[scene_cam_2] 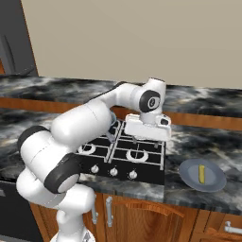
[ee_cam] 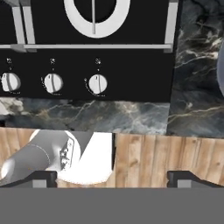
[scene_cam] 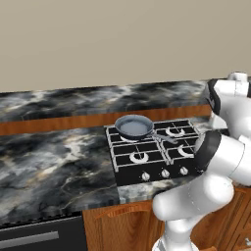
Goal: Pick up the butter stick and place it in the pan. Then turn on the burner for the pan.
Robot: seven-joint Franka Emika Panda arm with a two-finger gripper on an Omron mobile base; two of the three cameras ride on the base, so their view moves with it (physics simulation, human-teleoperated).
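The butter stick (scene_cam_2: 202,173), a small pale-yellow bar, lies on a blue-grey plate (scene_cam_2: 189,176) on the counter right of the cooktop. The dark pan (scene_cam: 134,127) sits on the back-left burner (scene_cam: 123,138), which it mostly covers, with its handle pointing right. My gripper (ee_cam: 113,179) is open and empty, its dark fingertips (ee_cam: 37,178) spread wide. In the right base view the hand (scene_cam_2: 149,128) hovers over the cooktop's right front part, left of the plate. The arm hides most of the pan in that view.
Below the hand are a front burner ring (ee_cam: 97,31) and three silver knobs (ee_cam: 52,82) on the black cooktop (scene_cam: 128,172). Dark marble counter (scene_cam: 54,162) stretches left. Wooden cabinet fronts (ee_cam: 175,157) run below the counter edge.
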